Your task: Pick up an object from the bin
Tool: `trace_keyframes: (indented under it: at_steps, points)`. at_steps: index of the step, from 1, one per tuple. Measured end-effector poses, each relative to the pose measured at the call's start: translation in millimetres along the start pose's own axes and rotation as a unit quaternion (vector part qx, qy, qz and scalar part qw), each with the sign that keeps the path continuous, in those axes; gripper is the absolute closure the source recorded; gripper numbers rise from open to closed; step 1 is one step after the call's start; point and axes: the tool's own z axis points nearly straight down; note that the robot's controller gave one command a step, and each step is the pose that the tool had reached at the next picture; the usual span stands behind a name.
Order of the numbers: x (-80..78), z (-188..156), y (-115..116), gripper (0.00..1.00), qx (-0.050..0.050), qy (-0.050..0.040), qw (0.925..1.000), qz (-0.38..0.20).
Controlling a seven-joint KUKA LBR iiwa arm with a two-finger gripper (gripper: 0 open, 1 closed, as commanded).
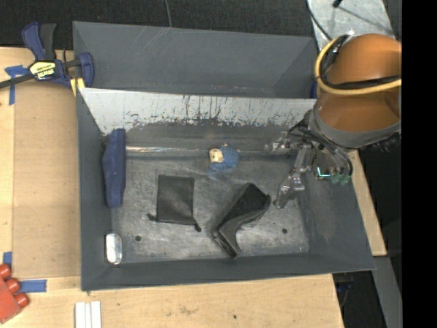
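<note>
End effector (289, 183) sits low at the right end of the bin (205, 60), under the orange wrist cover (358, 80). I cannot tell whether it is spread or pressed together. I see nothing pinched in it. Nearest thing: black heeled shoe (240, 217), just to its left, tilted on the floor. Further left lie a black flat pouch (175, 198), a blue ball-like lump (224, 158) by the back wall and a long blue piece (113, 167).

No writing, label, brand, number or sign can be read on the bin (205, 57) or on anything lying in it.
</note>
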Motion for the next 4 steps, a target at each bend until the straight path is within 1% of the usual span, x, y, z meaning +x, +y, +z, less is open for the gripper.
trace_keyframes:
  at_steps: [1, 2, 3, 4]
  points:
    - [-12.1, 115.8, 19.4, 0.00, 0.001, -0.0060, 0.9996, -0.028]
    - [-12.1, 119.6, 19.4, 0.00, 0.000, -0.0049, 0.9990, -0.044]
    - [-9.7, 128.5, 17.5, 0.00, 0.001, -0.0066, 0.9926, -0.121]
    - [-7.3, 129.2, 16.5, 1.00, 0.001, 0.0004, 0.9925, -0.122]
